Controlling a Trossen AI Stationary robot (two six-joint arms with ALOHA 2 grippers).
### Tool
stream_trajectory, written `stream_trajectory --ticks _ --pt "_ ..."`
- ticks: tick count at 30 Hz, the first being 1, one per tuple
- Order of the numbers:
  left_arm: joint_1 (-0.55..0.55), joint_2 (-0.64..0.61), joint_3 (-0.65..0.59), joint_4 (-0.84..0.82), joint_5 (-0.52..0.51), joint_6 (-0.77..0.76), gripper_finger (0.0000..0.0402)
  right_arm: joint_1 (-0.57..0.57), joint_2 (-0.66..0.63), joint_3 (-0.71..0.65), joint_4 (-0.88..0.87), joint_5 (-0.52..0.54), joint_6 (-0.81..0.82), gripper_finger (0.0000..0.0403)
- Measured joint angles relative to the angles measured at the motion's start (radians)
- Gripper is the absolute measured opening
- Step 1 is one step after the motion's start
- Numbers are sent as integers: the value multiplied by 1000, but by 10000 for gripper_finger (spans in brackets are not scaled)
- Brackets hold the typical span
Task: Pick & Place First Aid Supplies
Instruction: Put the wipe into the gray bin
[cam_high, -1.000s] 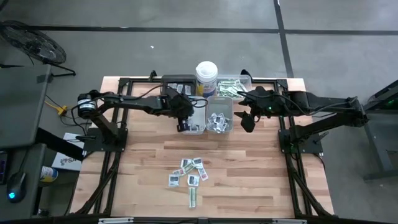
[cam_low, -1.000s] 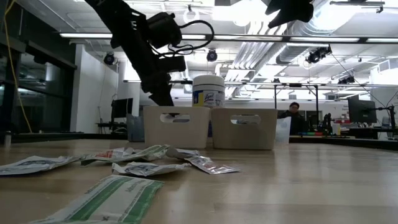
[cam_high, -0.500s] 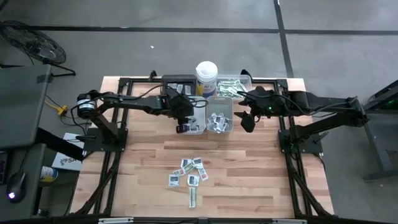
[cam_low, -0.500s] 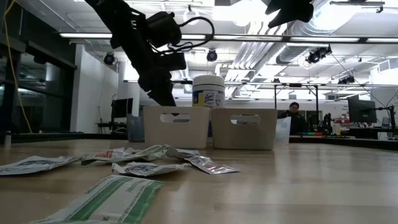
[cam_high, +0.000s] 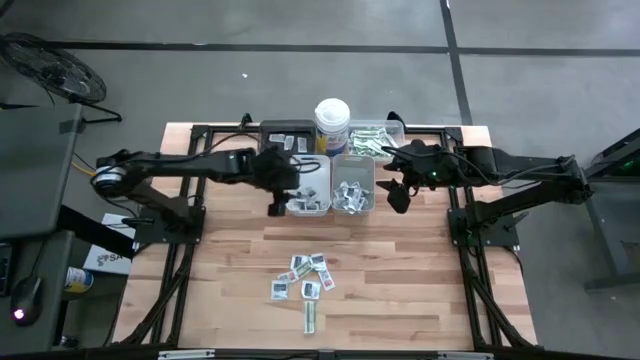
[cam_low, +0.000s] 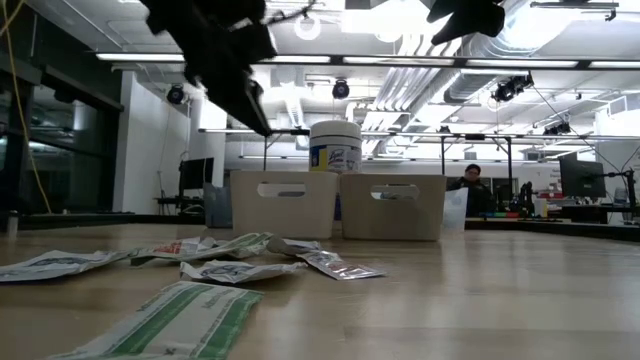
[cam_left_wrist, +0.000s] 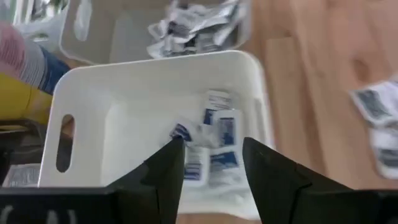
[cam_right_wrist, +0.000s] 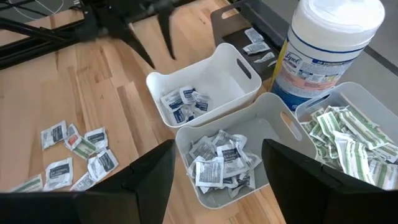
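Observation:
Several first aid supplies lie loose on the wooden table (cam_high: 420, 290): white sachets (cam_high: 305, 275) and two green-and-white strips (cam_high: 310, 316). More sachets with blue marks (cam_left_wrist: 214, 146) lie in the white bin (cam_high: 310, 197). Others fill the grey bin (cam_high: 352, 186) and a clear tray of green strips (cam_high: 375, 140). My left gripper (cam_high: 273, 207) (cam_left_wrist: 211, 165) hangs open above the white bin's left end, holding nothing. My right gripper (cam_high: 398, 196) (cam_right_wrist: 214, 186) waits open, high beside the grey bin's right side.
A tall white canister (cam_high: 332, 120) stands behind the bins, next to a dark tray (cam_high: 285, 135) with a few packets. The bins' walls rise between the far trays and the loose pile. Bare wood lies left and right of the pile.
My left gripper has opened, risen out of the white bin and drawn back toward the table's left edge. A blue-marked sachet now lies with the others in that bin.

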Motion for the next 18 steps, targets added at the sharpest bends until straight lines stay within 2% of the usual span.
stream_trajectory --ticks 6,10,14,18 --pt "-104 -117 0 -178 -25 4 150 0 0 0 -3 -10 0 234" --pt "-210 -146 0 -280 -28 -7 149 0 0 0 -3 -10 -2 234" --pt "-339 -147 0 -360 -56 -90 149 0 0 0 -3 -12 -4 234" --pt "-473 -138 0 -373 -116 -192 149 0 0 0 -3 -20 -3 234"
